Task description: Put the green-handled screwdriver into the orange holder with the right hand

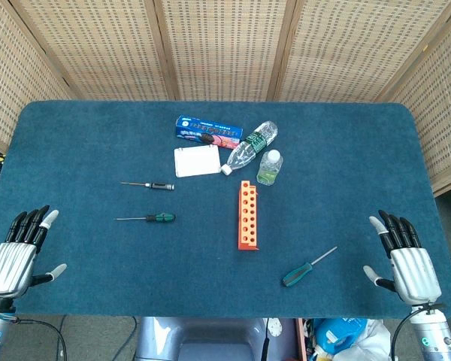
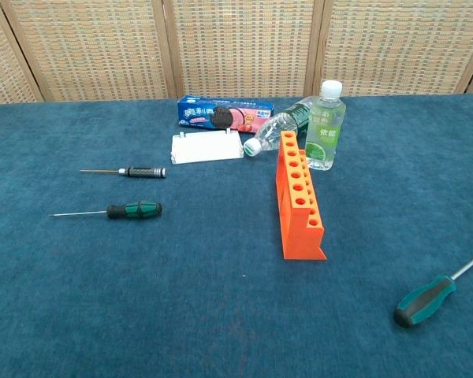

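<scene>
Nearest, the right metal-backed, dark-fingered hand (image 1: pixel 401 256) and the left hand (image 1: pixel 19 252) rest with fingers spread, holding nothing. The green-handled screwdriver with slim steel shaft (image 1: pixel 307 268) lies on the blue felt table (image 1: pixel 90 143), right of the ridged orange plastic holder (image 1: pixel 247 215) with round holes.

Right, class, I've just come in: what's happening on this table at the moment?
Nothing is being handled yet. The right hand and left hand rest open at the near table edge, holding nothing. The green-handled screwdriver nearest the right hand lies flat on the blue cloth, apart from the orange holder, whose holes stand empty. Two more screwdrivers lie on the left; bottles and a biscuit packet sit behind.
</scene>
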Controlling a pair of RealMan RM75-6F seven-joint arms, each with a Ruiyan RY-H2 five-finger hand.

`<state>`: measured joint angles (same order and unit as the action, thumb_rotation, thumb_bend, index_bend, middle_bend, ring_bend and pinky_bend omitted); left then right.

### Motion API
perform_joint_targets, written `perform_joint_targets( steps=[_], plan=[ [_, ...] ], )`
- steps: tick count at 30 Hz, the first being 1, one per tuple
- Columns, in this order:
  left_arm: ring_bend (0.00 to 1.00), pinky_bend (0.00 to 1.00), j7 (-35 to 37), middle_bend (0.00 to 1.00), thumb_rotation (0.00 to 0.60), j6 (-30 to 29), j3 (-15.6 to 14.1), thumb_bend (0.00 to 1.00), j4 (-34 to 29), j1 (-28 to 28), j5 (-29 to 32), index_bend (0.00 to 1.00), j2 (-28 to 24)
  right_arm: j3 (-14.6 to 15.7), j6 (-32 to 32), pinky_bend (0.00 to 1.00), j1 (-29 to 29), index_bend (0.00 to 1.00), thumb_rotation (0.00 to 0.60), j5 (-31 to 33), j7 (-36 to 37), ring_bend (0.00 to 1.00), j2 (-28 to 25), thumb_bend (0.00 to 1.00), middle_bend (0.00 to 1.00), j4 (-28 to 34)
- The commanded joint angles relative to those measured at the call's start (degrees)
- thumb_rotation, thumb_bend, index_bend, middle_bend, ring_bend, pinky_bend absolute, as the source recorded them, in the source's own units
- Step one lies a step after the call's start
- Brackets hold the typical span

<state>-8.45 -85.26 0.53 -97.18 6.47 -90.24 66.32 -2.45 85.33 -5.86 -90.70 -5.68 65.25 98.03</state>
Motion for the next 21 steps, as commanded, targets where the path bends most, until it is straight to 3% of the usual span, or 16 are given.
perform_joint_targets(
  steps=[1,21],
  plan=[
    [0.00,0.00,-0.04,0.00,0.600,0.01,0.03,0.00,0.01,0.03,0.01,0.00,0.00,0.02,-0.04,0.00,0.00,0.00,0.600,0.02,0.03,0.00,0.02,0.19,0.00,-0.10],
    [0.00,0.00,0.50,0.00,0.600,-0.42,0.18,0.00,0.11,-0.09,-0.11,0.00,-0.26,0.49,-0.05,0.00,-0.23,0.00,0.600,-1.36,1.09,0.00,-0.15,0.19,0.00,0.58]
  ],
)
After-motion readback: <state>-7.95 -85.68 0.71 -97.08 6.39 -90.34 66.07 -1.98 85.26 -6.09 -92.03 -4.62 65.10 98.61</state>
